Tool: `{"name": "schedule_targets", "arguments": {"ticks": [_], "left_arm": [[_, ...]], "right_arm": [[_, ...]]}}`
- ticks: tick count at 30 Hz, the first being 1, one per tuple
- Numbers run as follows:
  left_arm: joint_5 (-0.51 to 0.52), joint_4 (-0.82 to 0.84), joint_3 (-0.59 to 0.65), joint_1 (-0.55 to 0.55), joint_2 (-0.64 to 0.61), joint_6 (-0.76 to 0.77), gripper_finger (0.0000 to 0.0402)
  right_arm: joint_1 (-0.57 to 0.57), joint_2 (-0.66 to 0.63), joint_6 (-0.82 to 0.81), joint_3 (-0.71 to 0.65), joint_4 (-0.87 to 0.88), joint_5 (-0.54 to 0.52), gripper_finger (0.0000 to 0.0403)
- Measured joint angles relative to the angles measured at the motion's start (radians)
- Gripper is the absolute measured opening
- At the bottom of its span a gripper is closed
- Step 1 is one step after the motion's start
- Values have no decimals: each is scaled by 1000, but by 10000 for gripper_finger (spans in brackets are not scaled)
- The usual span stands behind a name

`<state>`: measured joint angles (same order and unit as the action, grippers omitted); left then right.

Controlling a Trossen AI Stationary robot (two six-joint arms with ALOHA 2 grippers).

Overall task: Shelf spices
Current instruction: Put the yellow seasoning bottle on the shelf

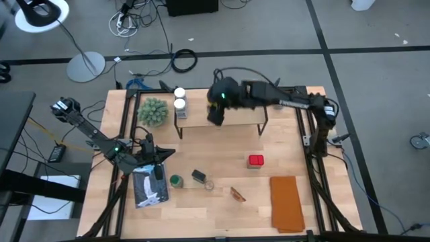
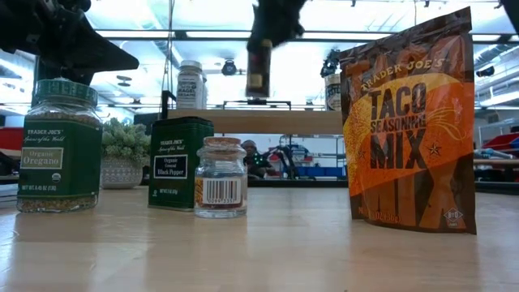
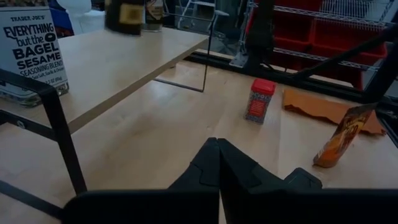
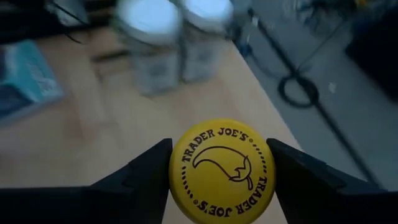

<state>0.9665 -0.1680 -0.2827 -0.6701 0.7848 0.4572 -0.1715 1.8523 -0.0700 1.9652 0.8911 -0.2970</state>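
1. The right jaws (image 4: 219,171) pinch a yellow-lidded jar (image 4: 222,168) from both sides; in the high view they sit at upper centre, over the shelf (image 1: 235,115), and in the low view the jar (image 2: 259,68) hangs clear above the plank, not touching it.
2. The left jaws (image 3: 218,163) are pressed together and hold nothing; in the high view they lie at lower left, above the desk (image 1: 201,215) and beside a dark packet with a white picture (image 1: 149,187).
3. The shelf spans the upper centre of the high view, with two white-lidded jars (image 1: 179,99) standing at its left end.
4. A fuzzy green plant (image 1: 153,111) sits just left of the shelf.
5. Still on the desk in the high view: a red tin (image 1: 255,160) right of centre, a green-lidded jar (image 1: 175,181) and a dark box (image 1: 199,176) at lower centre, and a taco seasoning pouch (image 1: 237,194) standing upright near them.
6. An orange cloth (image 1: 287,203) lies at lower right.
7. In the low view the oregano jar (image 2: 58,146), black pepper tin (image 2: 180,162), a small clear jar (image 2: 220,177) and the pouch fill the foreground.
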Motion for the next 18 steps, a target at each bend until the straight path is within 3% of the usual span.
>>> {"name": "schedule_targets", "arguments": {"ticks": [6, 18], "left_arm": [[-18, 4, 0, 0, 0, 0, 1], [-18, 5, 0, 0, 0, -4, 1]], "right_arm": [[-109, 30, -16, -3, 29, 134, 242], [-129, 25, -22, -4, 41, 135, 275]]}}
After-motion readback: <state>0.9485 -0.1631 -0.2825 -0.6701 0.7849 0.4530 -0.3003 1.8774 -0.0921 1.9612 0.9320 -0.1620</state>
